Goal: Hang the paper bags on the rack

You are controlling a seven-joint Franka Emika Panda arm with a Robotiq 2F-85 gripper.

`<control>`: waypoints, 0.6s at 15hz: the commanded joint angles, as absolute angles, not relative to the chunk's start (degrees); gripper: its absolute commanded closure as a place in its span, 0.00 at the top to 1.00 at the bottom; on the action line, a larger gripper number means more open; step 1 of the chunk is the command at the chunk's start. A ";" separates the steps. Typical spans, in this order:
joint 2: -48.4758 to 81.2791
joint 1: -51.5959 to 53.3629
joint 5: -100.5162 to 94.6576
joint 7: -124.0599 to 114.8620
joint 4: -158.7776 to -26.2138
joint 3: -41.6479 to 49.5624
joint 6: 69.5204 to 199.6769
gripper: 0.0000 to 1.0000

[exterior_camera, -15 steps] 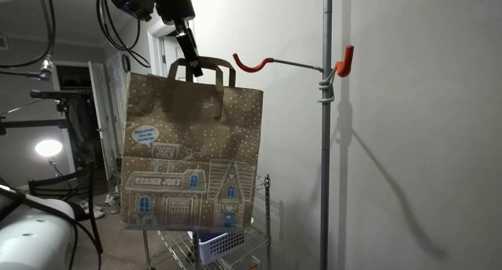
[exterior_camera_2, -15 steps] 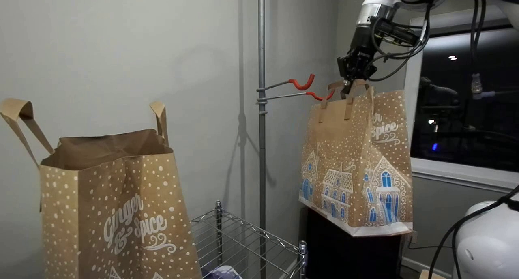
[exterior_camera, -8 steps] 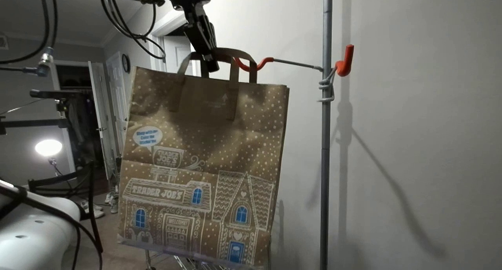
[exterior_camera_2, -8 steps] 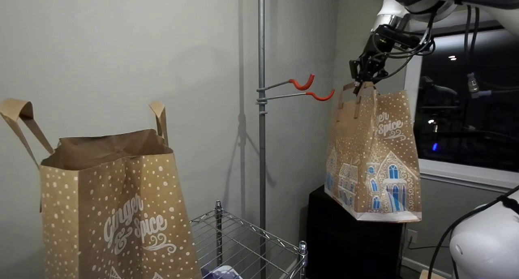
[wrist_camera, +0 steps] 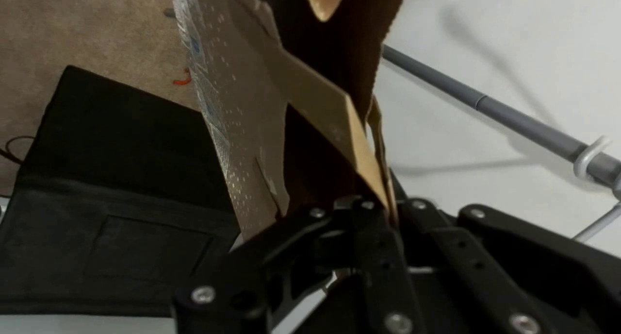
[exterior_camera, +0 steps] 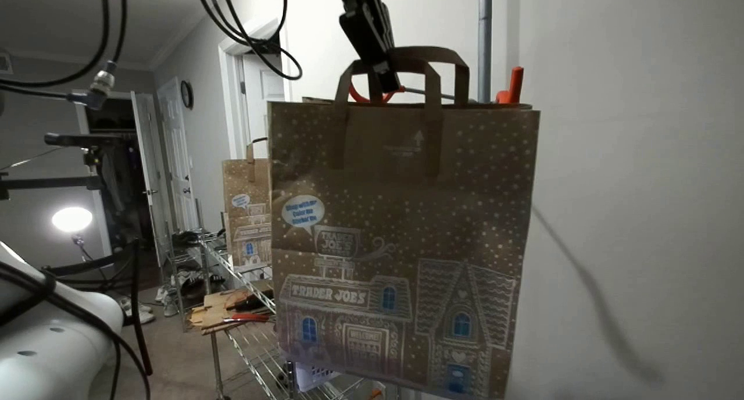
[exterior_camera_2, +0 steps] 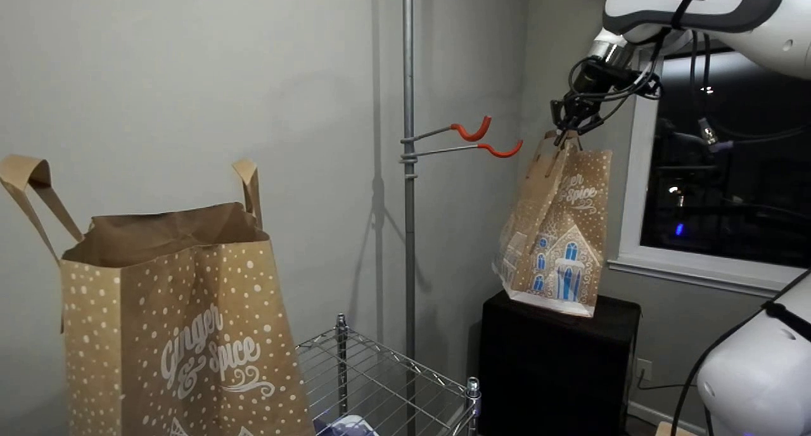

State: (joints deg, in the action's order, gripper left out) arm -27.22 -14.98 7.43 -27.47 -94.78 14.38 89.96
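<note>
My gripper (exterior_camera: 388, 86) is shut on the loop handles of a brown paper bag (exterior_camera: 401, 237), which hangs below it. Between the fingers (wrist_camera: 373, 227) in the wrist view a handle strip is pinched, with the bag's mouth ajar. The rack is a grey pole (exterior_camera_2: 408, 233) with two bare red hooks, an upper hook (exterior_camera_2: 473, 132) and a lower hook (exterior_camera_2: 502, 151). In an exterior view the held bag (exterior_camera_2: 570, 233) hangs beyond the hook tips, its bottom swung to the left. From the opposite side it covers most of the pole. Another paper bag (exterior_camera_2: 184, 334) stands upright far left.
A black cabinet (exterior_camera_2: 557, 372) stands below the held bag; whether they touch I cannot tell. A wire cart (exterior_camera_2: 393, 366) is by the pole's foot, with a white basket (exterior_camera: 314, 377) on it. A window (exterior_camera_2: 728, 163) and the white robot base (exterior_camera_2: 760, 360) lie at the right.
The held bag has moved away from the hooks, growing larger and shifting right in an exterior view. The standing bag behind has come into sight there. The grip has stayed shut.
</note>
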 commanded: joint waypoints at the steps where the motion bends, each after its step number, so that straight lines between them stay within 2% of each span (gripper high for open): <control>1: -20.78 -15.79 7.86 -25.77 -87.84 15.53 91.13 0.04; 9: -11.05 -15.29 7.05 -23.26 -75.84 16.98 90.46 0.04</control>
